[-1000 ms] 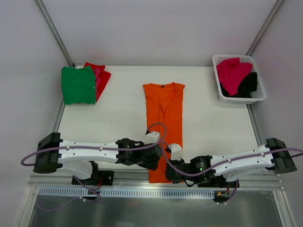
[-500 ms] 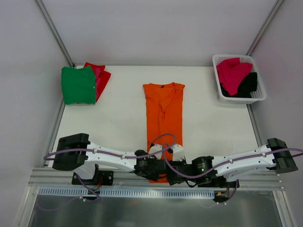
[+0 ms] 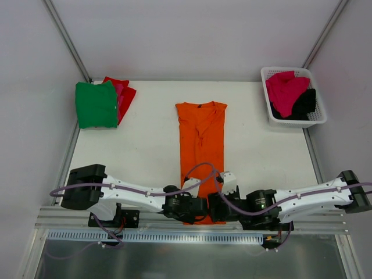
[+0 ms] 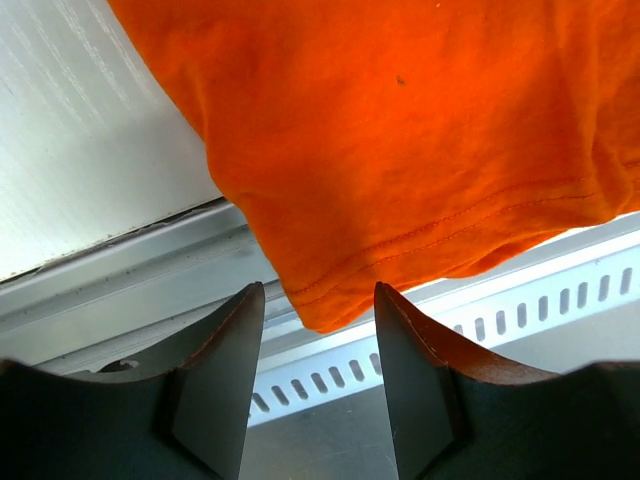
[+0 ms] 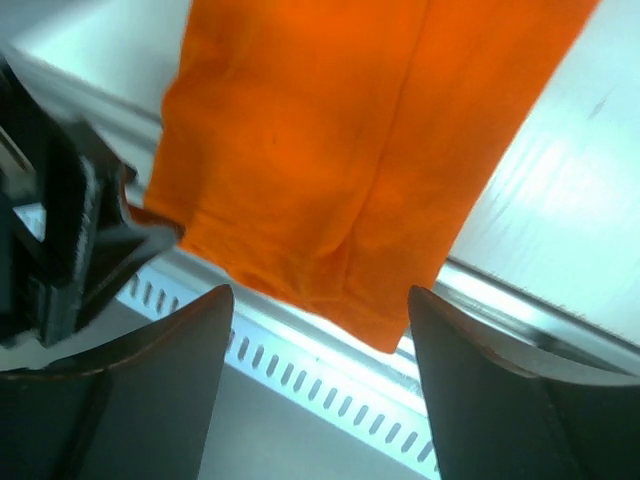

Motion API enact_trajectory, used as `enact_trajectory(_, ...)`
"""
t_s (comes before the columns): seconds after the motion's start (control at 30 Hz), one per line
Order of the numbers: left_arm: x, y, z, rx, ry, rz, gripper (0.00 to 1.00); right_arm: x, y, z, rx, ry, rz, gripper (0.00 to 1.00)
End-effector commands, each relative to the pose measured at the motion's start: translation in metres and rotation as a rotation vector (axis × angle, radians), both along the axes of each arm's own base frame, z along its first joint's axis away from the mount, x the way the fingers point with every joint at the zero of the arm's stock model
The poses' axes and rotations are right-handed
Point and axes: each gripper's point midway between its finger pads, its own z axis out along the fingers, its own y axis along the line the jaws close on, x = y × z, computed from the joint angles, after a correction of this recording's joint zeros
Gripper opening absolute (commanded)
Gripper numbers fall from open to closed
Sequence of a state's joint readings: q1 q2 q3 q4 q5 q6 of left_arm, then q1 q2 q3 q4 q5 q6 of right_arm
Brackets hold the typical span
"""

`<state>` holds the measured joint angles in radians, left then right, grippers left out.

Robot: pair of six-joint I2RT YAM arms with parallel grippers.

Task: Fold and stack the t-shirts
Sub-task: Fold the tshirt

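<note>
Your orange t-shirt (image 3: pixel 201 136) lies in the middle of the table (image 3: pixel 145 145), folded lengthwise into a long narrow strip; its collar points to the far side, a crease runs down its length, and its near hem hangs over the table's near edge. From above you see nearly the whole strip and part of that hem; the left gripper (image 3: pixel 197 208) and the right gripper (image 3: pixel 216 204) meet over the near end and partly cover it.

The wrist views give you what the top view hides. The left wrist camera shows the stitched hem corner drooping over the slotted metal rail (image 4: pixel 500 320); the left fingers (image 4: pixel 220 380) stand apart on either side of that corner and do not pinch it. The right wrist camera shows the hem from the other side, with a crease running up near its middle; the right fingers (image 5: pixel 480 380) are spread wide with nothing clamped between them. At the left margin of that view the left gripper's dark body sits just beside the hem's left corner; you cannot tell whether it touches the cloth.

Around you, at the far left, a folded green t-shirt (image 3: pixel 96 104) lies on top of a red t-shirt (image 3: pixel 127 93); at the far right a white basket (image 3: pixel 267 93) holds a magenta-pink t-shirt (image 3: pixel 285 90) bunched over a black t-shirt (image 3: pixel 307 106); both groups are well apart from the orange strip.
</note>
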<state>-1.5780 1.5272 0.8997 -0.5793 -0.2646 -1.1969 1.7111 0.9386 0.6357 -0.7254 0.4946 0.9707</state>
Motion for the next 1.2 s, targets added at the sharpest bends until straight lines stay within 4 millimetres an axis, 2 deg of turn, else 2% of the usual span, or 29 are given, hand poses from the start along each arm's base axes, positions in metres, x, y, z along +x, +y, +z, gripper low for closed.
enact_trajectory(0.0,-0.006,0.001,0.005,-0.014,0.004,0.006,0.48,0.039,-0.018,0.025,0.073,-0.160,-0.129,0.73)
enact_trajectory(0.07,-0.008,0.001,0.005,-0.015,0.003,0.009,0.48,0.056,-0.028,0.032,0.101,-0.203,-0.183,0.56)
enact_trajectory(0.1,-0.007,0.001,0.005,-0.014,-0.001,0.013,0.48,0.062,-0.032,0.043,0.153,-0.217,-0.199,0.46)
enact_trajectory(0.13,-0.008,0.002,0.004,-0.013,0.000,0.013,0.48,0.069,-0.035,0.049,0.172,-0.235,-0.215,0.20)
enact_trajectory(0.17,-0.007,0.003,0.004,-0.012,-0.004,0.017,0.48,0.079,-0.043,0.058,0.208,-0.261,-0.257,0.07)
enact_trajectory(0.2,-0.006,0.003,0.004,-0.013,-0.010,0.017,0.48,0.084,-0.046,0.062,0.218,-0.271,-0.267,0.00)
enact_trajectory(0.37,-0.004,-0.001,0.006,-0.016,-0.022,0.015,0.48,0.107,-0.058,0.083,0.172,-0.312,-0.285,0.01)
enact_trajectory(0.4,-0.004,-0.002,0.006,-0.017,-0.023,0.015,0.48,0.106,-0.053,0.083,0.171,-0.284,-0.261,0.00)
enact_trajectory(0.47,0.000,0.000,0.009,-0.016,-0.042,0.017,0.47,0.121,-0.049,0.088,0.155,-0.291,-0.265,0.01)
enact_trajectory(0.5,0.004,0.001,0.012,-0.015,-0.063,0.022,0.48,0.124,-0.039,0.094,0.188,-0.271,-0.245,0.00)
enact_trajectory(0.57,0.023,0.006,0.030,-0.015,-0.159,0.045,0.51,0.146,-0.043,0.091,0.147,-0.259,-0.273,0.01)
enact_trajectory(0.6,0.032,0.008,0.039,-0.014,-0.191,0.040,0.52,0.147,-0.028,0.096,0.205,-0.211,-0.229,0.01)
enact_trajectory(0.63,0.048,0.010,0.047,-0.022,-0.218,0.068,0.54,0.153,-0.025,0.094,0.215,-0.182,-0.221,0.01)
enact_trajectory(0.67,0.063,0.009,0.063,-0.059,-0.255,0.087,0.57,0.173,-0.032,0.084,0.182,-0.144,-0.255,0.00)
enact_trajectory(0.7,0.076,0.011,0.070,-0.057,-0.273,0.078,0.57,0.176,-0.023,0.085,0.223,-0.096,-0.222,0.01)
enact_trajectory(0.73,0.098,0.017,0.080,-0.068,-0.280,0.132,0.57,0.192,-0.027,0.093,0.237,-0.090,-0.245,0.00)
enact_trajectory(0.77,0.111,0.014,0.092,-0.077,-0.304,0.099,0.58,0.199,-0.023,0.083,0.216,-0.039,-0.228,0.00)
enact_trajectory(0.8,0.123,0.015,0.101,-0.081,-0.326,0.105,0.59,0.208,-0.023,0.083,0.200,-0.040,-0.207,0.00)
enact_trajectory(0.83,0.136,0.017,0.108,-0.084,-0.345,0.116,0.59,0.225,-0.024,0.097,0.216,-0.060,-0.220,0.00)
enact_trajectory(0.87,0.164,0.024,0.120,-0.089,-0.365,0.179,0.60,0.234,-0.023,0.099,0.215,-0.054,-0.213,0.00)
enact_trajectory(0.9,0.177,0.023,0.126,-0.105,-0.366,0.165,0.60,0.244,-0.018,0.087,0.199,0.000,-0.189,0.01)
enact_trajectory(0.93,0.190,0.025,0.130,-0.122,-0.363,0.178,0.60,0.256,-0.020,0.088,0.203,0.009,-0.199,0.00)
enact_trajectory(0.97,0.213,0.037,0.132,-0.121,-0.365,0.219,0.60,0.270,-0.014,0.101,0.234,0.003,-0.178,0.01)
enact_trajectory(1.0,0.222,0.031,0.136,-0.178,-0.345,0.218,0.59,0.281,-0.011,0.087,0.220,0.050,-0.170,0.00)
enact_trajectory(1.03,0.230,0.033,0.135,-0.188,-0.339,0.230,0.59,0.299,-0.009,0.100,0.240,0.027,-0.170,0.00)
enact_trajectory(1.07,0.238,0.035,0.135,-0.193,-0.341,0.232,0.59,0.309,-0.007,0.100,0.244,0.032,-0.167,0.01)
enact_trajectory(1.1,0.250,0.043,0.133,-0.193,-0.342,0.266,0.59,0.316,-0.003,0.100,0.252,0.046,-0.157,0.01)
enact_trajectory(1.13,0.256,0.040,0.133,-0.217,-0.333,0.266,0.59,0.328,0.000,0.087,0.239,0.083,-0.159,0.00)
enact_trajectory(1.17,0.261,0.040,0.127,-0.218,-0.318,0.272,0.59,0.336,0.004,0.087,0.243,0.090,-0.150,0.00)
